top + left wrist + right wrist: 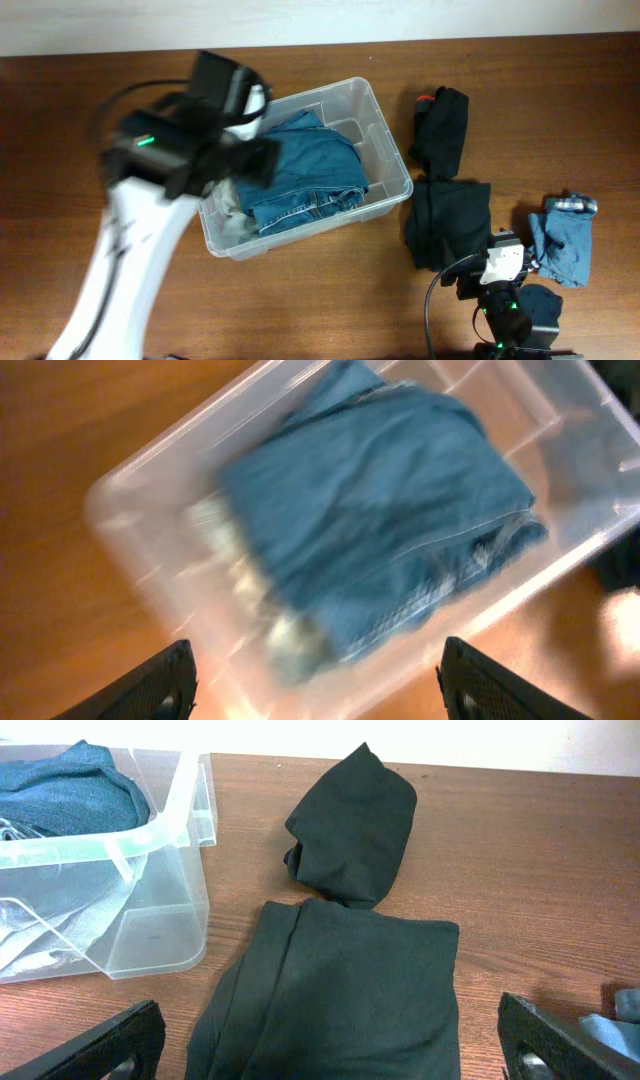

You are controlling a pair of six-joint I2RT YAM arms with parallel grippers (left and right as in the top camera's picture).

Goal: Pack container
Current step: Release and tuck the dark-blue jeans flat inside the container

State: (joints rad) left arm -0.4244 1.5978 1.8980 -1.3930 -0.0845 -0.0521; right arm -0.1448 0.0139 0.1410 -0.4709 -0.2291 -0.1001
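Left end effector hangs open above the container holding jeans at centre frame; right end effector, lower right, also open.

It looks like a robot lab or test bench. A bare wooden table stands against a plain white wall. A white robot arm and a smaller black arm trailing a cable work over it. Folded clothes and a clear bin lie on the table.
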